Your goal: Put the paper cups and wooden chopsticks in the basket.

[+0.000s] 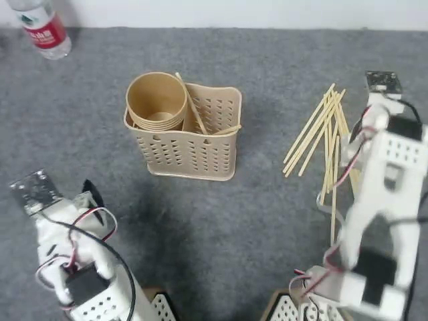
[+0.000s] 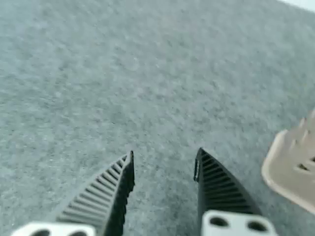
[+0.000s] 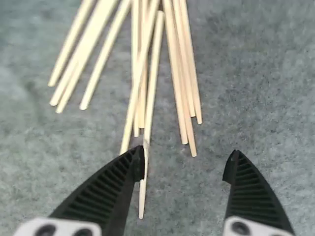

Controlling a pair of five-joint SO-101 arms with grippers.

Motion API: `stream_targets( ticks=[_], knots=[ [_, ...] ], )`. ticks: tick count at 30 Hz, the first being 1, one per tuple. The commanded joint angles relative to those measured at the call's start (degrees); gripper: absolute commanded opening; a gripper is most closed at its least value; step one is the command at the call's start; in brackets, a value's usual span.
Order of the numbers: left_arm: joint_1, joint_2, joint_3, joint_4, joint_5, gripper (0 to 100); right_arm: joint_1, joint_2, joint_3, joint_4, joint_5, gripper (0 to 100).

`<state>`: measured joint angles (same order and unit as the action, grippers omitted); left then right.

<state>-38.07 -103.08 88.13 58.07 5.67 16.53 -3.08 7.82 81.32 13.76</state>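
Over the loose wooden chopsticks [image 3: 153, 83], the right gripper [image 3: 187, 150] hung with its two black ribbed fingers spread wide and nothing held between them. One stick ran along the inner edge of one finger [image 3: 115, 184], whether touching it could not be told, while the near ends of several others lay just ahead of the tips, the rest fanning away over the grey carpet [image 3: 266, 73]. The other finger had bare carpet beside it. From above, that fan of sticks [image 1: 314, 130] lay on the right arm's [image 1: 381, 200] side of the table, partly under the arm, and well apart from the basket [image 1: 194, 150]. The basket stood upright near the middle, with a broad strip of bare carpet between it and the sticks. A stack of paper cups [image 1: 156, 100] sat upright in the compartment on the left arm's side, and two chopsticks [image 1: 190, 100] leaned in the other. The left gripper [image 2: 165, 152] hung low over bare carpet near its own base, its fingers parted by a moderate gap and holding nothing, with a corner of the basket [image 2: 293, 169] off to one side. A plastic bottle [image 1: 43, 27] stood by the table's far edge on the left arm's side, near the pale wall [image 1: 267, 12].
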Motion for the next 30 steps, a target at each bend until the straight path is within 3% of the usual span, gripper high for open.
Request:
stream_targets(
  ticks=[1, 9, 12, 15, 23, 26, 30],
  knots=[
    [5.2, -1.2, 1.7, -1.4, -1.1, 19, 1.7, 6.7, -9.7, 0.8, -0.1, 26.3],
    [5.4, -1.1, 1.5, -2.0, -0.9, 19, 0.6, 18.3, -13.7, -6.6, 0.7, 26.2],
    [5.9, -1.1, -6.8, 0.2, -1.1, 19, -0.2, 21.9, -13.6, -9.1, 4.7, 26.2],
    [10.8, 2.0, -18.7, 4.4, -4.9, 19, -0.5, 24.7, -13.7, -10.9, 6.0, 26.0],
    [13.6, 34.9, -51.8, 15.9, -8.2, 19, -0.7, 26.6, -13.7, -15.3, 5.9, 19.7],
    [13.6, 46.1, -53.2, 17.4, -7.6, 19, -0.7, 26.6, -13.7, -15.4, 6.1, 19.5],
    [12.7, 56.4, -46.1, 9.1, -6.8, 19, -0.7, 26.8, -13.7, -15.4, 6.2, 19.4]
  ],
)
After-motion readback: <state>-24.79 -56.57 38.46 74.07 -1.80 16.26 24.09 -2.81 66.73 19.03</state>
